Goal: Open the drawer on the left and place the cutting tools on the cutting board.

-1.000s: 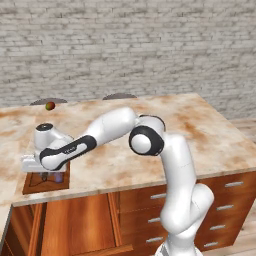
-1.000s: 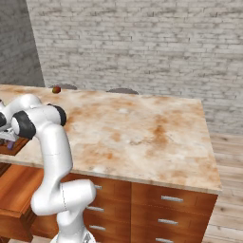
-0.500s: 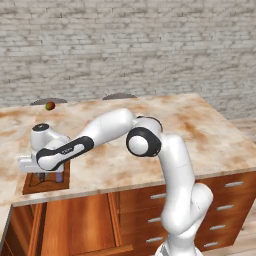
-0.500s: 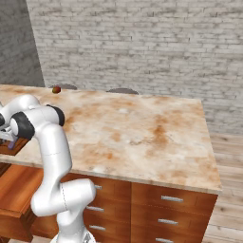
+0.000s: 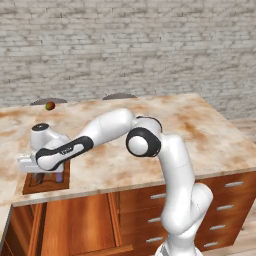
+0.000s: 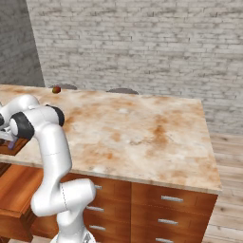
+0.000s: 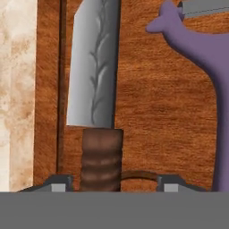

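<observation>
The knife (image 7: pixel 95 67), grey blade and brown ribbed handle, lies flat on the dark wooden cutting board (image 7: pixel 147 112). Beside it on the board lies the purple peeler (image 7: pixel 210 49). My gripper (image 7: pixel 115 182) hovers low over the knife's handle end, open, with a fingertip (image 7: pixel 58 182) on each side of the handle and clear of it. From the left base view the gripper (image 5: pixel 44 174) sits over the cutting board (image 5: pixel 47 184) at the counter's front left corner, with the peeler (image 5: pixel 59 176) showing under it. The drawer (image 6: pixel 16 187) stands pulled out below the counter.
A small red-green fruit (image 5: pixel 50 105) sits at the counter's far left edge, near two round dark stool tops. The marbled beige countertop (image 5: pixel 190 130) stretches to the right. Stacked narrow drawers (image 6: pixel 166 199) with silver handles line the cabinet front.
My jaws have spread apart from the knife handle, and the knife now rests on the board. The arm has hardly moved.
</observation>
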